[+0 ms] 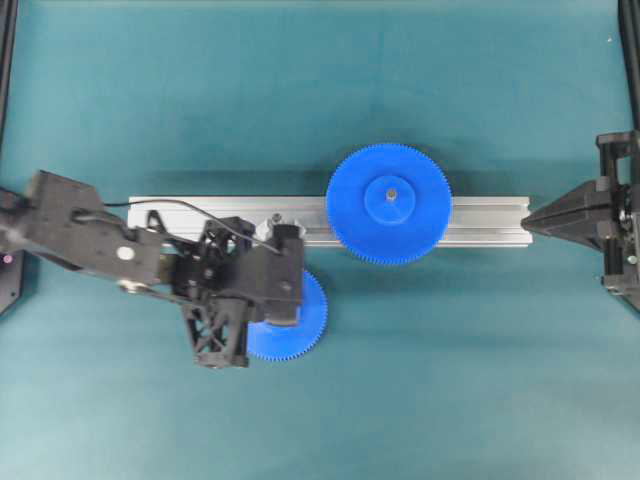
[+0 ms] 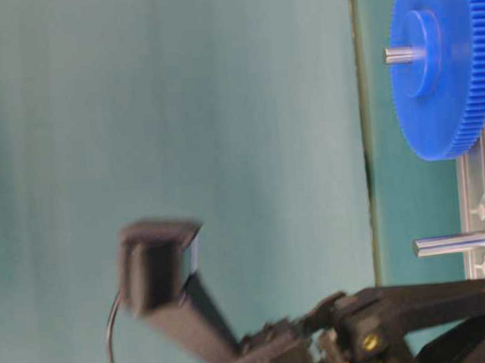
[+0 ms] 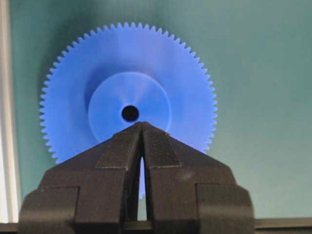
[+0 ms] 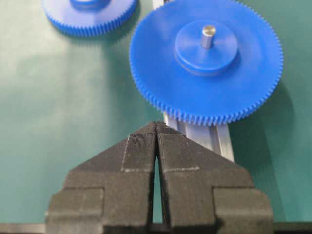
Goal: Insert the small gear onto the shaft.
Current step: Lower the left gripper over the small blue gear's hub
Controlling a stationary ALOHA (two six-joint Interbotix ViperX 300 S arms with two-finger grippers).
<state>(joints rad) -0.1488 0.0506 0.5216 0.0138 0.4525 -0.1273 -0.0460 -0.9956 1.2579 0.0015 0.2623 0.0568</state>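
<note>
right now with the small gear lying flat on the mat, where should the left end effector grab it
Take the small gear by its raised round hub, coming straight down from above. It lies flat, so the toothed rim offers little to pinch, while the hub stands proud. The end effector must open first.

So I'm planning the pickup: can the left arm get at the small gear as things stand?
Probably yes. The left gripper hangs right over the small gear, which lies flat and uncovered on the mat; its jaws are shut and must open first.

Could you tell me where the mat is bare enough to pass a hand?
The green mat is bare beyond the silver aluminium rail, and in front towards the closed right gripper. Around the smaller blue plastic gear and closed left gripper, it's crowded.
</note>
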